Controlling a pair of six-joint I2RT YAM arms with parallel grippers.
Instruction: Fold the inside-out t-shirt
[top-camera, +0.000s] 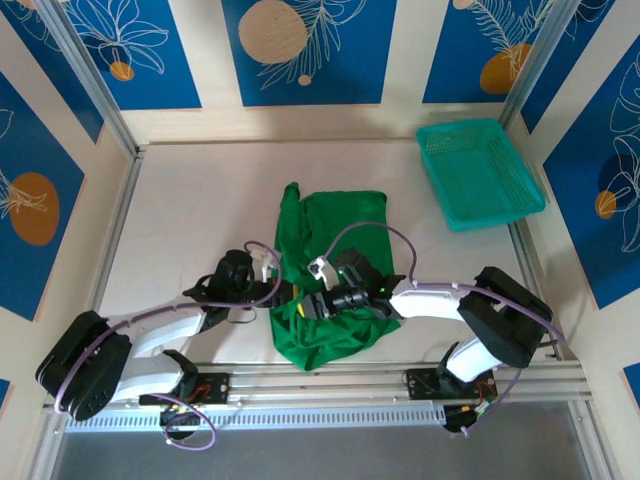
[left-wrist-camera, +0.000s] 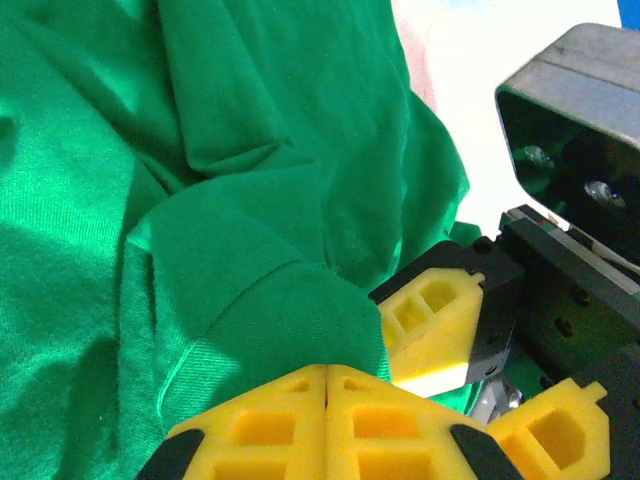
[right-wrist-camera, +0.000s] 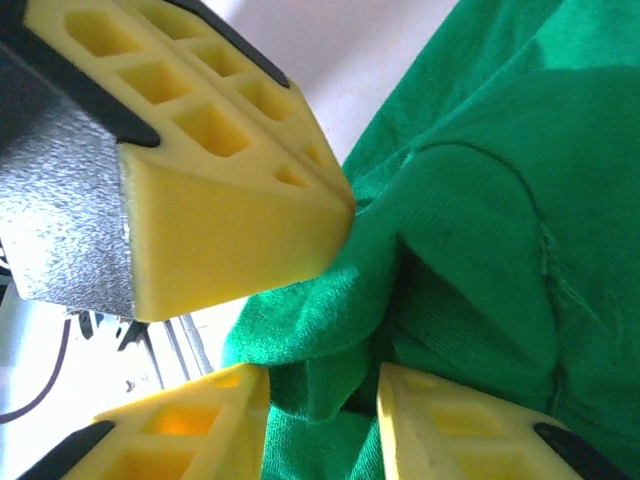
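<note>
Green t-shirt (top-camera: 335, 275) lies crumpled at lower centre of the surface (top-camera: 190, 220). Left tool (left-wrist-camera: 327, 385) is closed tight at its hem; right tool (right-wrist-camera: 320, 385) is closing on a fold.

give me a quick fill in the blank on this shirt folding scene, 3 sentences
1. The crumpled t-shirt on the table is bright ____.
2. The teal basket sits at the table's far ____ corner.
3. The left gripper has its yellow fingers pressed ____ at the shirt's edge.

Missing words: green; right; together
</note>
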